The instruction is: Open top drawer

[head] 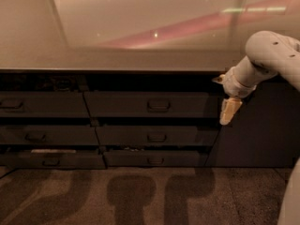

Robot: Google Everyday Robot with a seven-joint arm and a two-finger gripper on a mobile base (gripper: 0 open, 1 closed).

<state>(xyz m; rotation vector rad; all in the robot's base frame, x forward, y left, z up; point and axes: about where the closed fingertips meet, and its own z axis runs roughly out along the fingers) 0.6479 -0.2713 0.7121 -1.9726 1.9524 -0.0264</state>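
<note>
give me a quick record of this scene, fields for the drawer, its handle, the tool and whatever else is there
top drawer: widest dark front, right stack, just under the counter edge; no tray showing
handle: small loop at mid front, nothing touching it
tool: hanging down off the white arm, past the drawer's right end, apart from the handle
lower drawers: two narrower fronts beneath
left drawers: stack of three
counter: pale glossy top
</note>
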